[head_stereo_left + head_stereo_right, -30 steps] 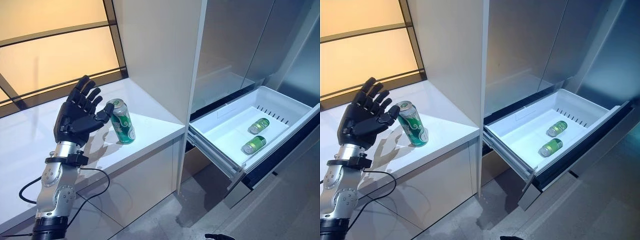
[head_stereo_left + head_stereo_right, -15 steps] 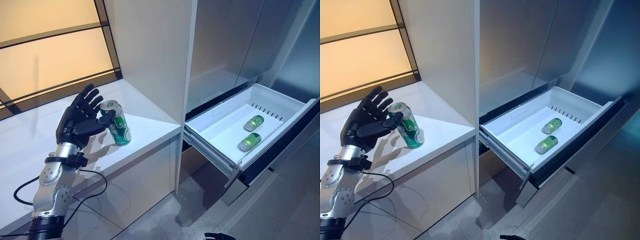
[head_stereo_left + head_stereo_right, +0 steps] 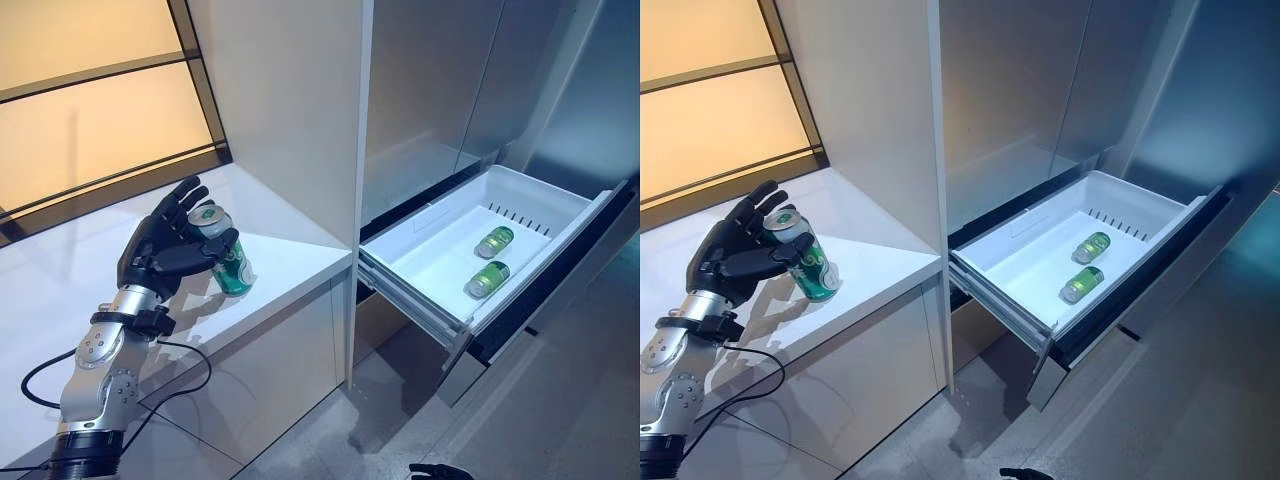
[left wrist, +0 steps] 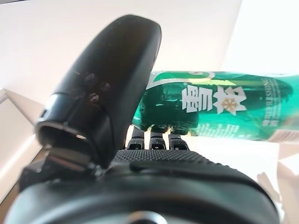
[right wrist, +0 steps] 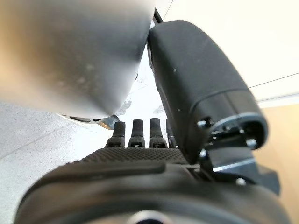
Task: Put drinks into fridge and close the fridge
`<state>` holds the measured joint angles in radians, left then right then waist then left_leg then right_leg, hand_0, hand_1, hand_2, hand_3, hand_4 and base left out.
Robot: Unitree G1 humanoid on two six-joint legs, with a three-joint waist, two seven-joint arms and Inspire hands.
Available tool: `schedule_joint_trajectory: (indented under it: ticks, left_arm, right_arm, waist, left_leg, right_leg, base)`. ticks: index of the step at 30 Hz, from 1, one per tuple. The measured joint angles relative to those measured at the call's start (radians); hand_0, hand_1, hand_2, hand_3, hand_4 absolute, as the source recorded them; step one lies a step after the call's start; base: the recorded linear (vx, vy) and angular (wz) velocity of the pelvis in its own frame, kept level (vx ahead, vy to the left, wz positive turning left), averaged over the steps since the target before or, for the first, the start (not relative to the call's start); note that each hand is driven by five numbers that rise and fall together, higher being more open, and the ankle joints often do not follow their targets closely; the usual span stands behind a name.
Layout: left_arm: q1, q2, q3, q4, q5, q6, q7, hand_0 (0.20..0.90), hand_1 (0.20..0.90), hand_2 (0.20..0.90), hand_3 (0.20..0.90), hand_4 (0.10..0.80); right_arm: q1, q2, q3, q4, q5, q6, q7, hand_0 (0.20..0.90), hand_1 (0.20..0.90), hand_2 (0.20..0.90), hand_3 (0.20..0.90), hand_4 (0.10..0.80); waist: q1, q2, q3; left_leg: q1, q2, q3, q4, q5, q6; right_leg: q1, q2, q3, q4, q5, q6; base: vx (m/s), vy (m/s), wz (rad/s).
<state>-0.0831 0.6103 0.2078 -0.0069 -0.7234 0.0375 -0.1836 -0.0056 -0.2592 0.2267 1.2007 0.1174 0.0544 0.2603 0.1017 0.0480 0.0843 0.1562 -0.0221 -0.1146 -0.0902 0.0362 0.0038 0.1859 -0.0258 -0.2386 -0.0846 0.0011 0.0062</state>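
A green can (image 3: 230, 264) stands on the white counter (image 3: 295, 262), near its front edge. My left hand (image 3: 160, 255) is at the can: the thumb lies across its front and the straight fingers (image 3: 187, 195) reach up behind its top. The left wrist view shows the can (image 4: 224, 109) just past the thumb (image 4: 112, 79). The white fridge drawer (image 3: 415, 293) is pulled out at the lower right. Two green cans (image 3: 493, 241) (image 3: 486, 280) lie on their sides in it. My right hand (image 5: 196, 79) hangs low with relaxed fingers and holds nothing.
A tall white cabinet panel (image 3: 290, 100) rises between the counter and the grey fridge doors (image 3: 450, 80). An amber window (image 3: 90, 120) runs behind the counter. Grey floor (image 3: 560, 400) lies below the open drawer.
The camera has shifted, so the scene sits further left. My left hand has closed in on the can: the thumb now crosses its front and the fingers are behind it.
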Motion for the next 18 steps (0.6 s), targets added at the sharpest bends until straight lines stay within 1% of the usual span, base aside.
schedule_joint_trajectory:
  ticks: [10, 14, 18]
  left_arm:
    - [-0.006, 0.007, -0.001, 0.041, 0.054, 0.002, 0.020, 0.900, 0.900, 0.900, 0.900, 0.800]
    - [-0.006, 0.008, -0.002, 0.051, 0.065, 0.006, 0.024, 0.900, 0.900, 0.900, 0.900, 0.800]
    - [-0.023, 0.008, -0.014, 0.084, 0.073, 0.010, 0.030, 0.900, 0.900, 0.900, 0.900, 0.800]
  right_arm:
    - [-0.001, 0.000, -0.002, -0.001, 0.000, 0.000, 0.000, 0.900, 0.900, 0.900, 0.900, 0.800]
    - [-0.002, 0.000, -0.002, -0.002, 0.000, 0.000, 0.000, 0.900, 0.900, 0.900, 0.900, 0.800]
    - [-0.001, 0.002, -0.002, -0.007, 0.001, 0.000, 0.000, 0.900, 0.900, 0.900, 0.900, 0.800]
  waist:
    - [-0.012, 0.000, 0.000]
    - [-0.023, 0.000, 0.000]
    - [-0.038, -0.001, -0.001]
  left_leg:
    - [0.002, 0.000, 0.006, 0.000, 0.000, 0.000]
    - [0.010, 0.002, 0.024, 0.000, -0.002, 0.002]
    - [0.014, 0.003, 0.026, 0.000, -0.002, 0.003]
  right_leg:
    - [0.000, 0.000, 0.005, 0.000, 0.002, 0.000]
    - [0.000, 0.002, 0.025, 0.000, 0.006, -0.001]
    - [0.002, 0.002, 0.029, 0.000, 0.008, 0.001]
  base:
    - [0.002, 0.000, 0.00]
    - [0.019, -0.002, -0.13]
    - [0.012, 0.001, -0.06]
